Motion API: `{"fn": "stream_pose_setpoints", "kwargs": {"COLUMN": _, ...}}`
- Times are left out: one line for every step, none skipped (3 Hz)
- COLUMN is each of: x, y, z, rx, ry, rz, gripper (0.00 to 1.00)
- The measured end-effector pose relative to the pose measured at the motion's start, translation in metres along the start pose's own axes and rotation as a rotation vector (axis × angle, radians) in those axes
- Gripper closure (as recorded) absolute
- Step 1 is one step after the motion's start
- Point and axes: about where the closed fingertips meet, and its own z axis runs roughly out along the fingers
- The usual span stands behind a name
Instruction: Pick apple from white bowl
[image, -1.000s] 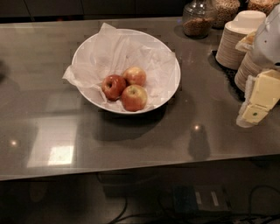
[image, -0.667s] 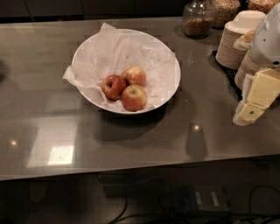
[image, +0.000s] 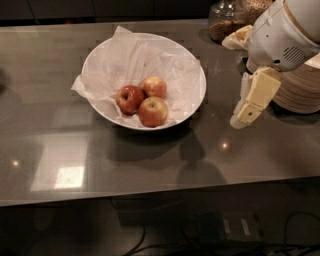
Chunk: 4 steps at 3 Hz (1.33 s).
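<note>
Gripper (image: 241, 119) had shifted left over the last second, from the right edge of the frame to mid-right, closing on the white bowl (image: 202, 97) but not touching it. It hung tilted, tip down-left, over the grey counter (image: 150, 165), in front of the stacked paper bowls (image: 300, 95). It carried nothing. It was spread fully open.

Read: approach under way, no descent into the bowl yet.

Three apples sat touching on the tissue paper (image: 125, 55), low in the bowl, centre-left of frame: red apple (image: 129, 98) left, front apple (image: 153, 111), back apple (image: 154, 86). All were near-round with no real long axis. Stem ends looked to face up, so any grasp angle should do.
</note>
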Motion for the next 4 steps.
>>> {"fn": "stream_pose_setpoints", "kwargs": {"x": 0.000, "y": 0.000, "z": 0.000, "rx": 0.000, "ry": 0.000, "rz": 0.000, "gripper": 0.00}}
{"fn": "stream_pose_setpoints", "kwargs": {"x": -0.009, "y": -0.004, "z": 0.016, "rx": 0.007, "ry": -0.058, "rz": -0.006, "gripper": 0.00}}
{"fn": "stream_pose_setpoints", "kwargs": {"x": -0.025, "y": -0.007, "z": 0.044, "rx": -0.014, "ry": -0.117, "rz": -0.023, "gripper": 0.08}}
{"fn": "stream_pose_setpoints", "kwargs": {"x": -0.038, "y": -0.012, "z": 0.063, "rx": -0.027, "ry": -0.144, "rz": -0.046, "gripper": 0.20}}
